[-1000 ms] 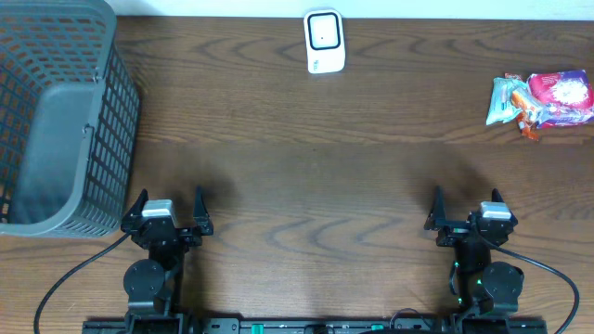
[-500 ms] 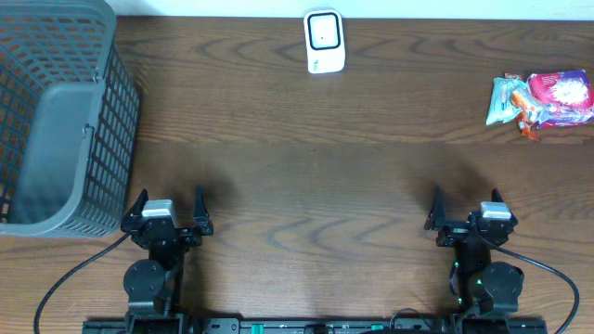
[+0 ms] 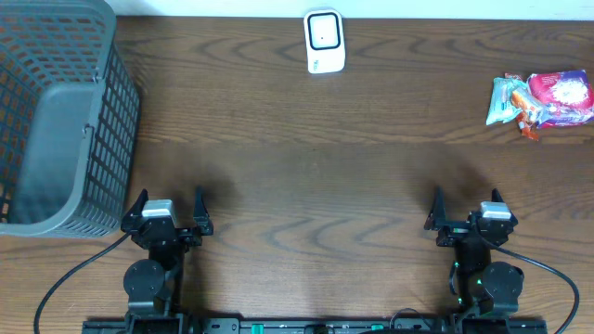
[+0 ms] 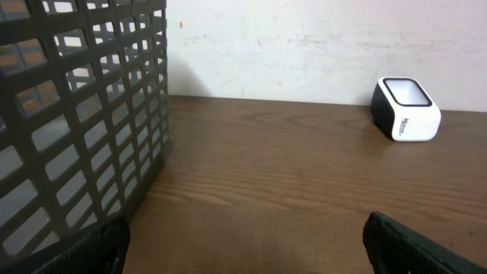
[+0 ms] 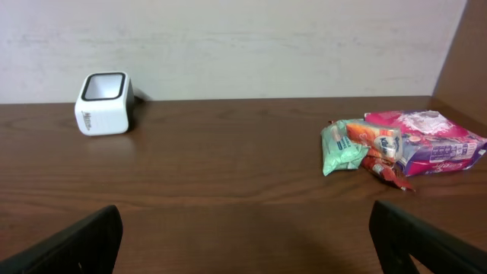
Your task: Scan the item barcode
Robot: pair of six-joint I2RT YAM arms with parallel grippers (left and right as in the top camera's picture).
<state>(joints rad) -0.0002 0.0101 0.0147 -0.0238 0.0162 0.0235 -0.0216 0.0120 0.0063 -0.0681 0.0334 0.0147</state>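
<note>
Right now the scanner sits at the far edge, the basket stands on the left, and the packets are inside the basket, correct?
One thing is wrong: the packets are not inside the basket. They lie on the table at the far right, as the overhead view shows. The scanner does sit at the far edge and the basket stands on the left.

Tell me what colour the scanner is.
White with a black-rimmed window, the scanner shows best in the right wrist view.
</note>
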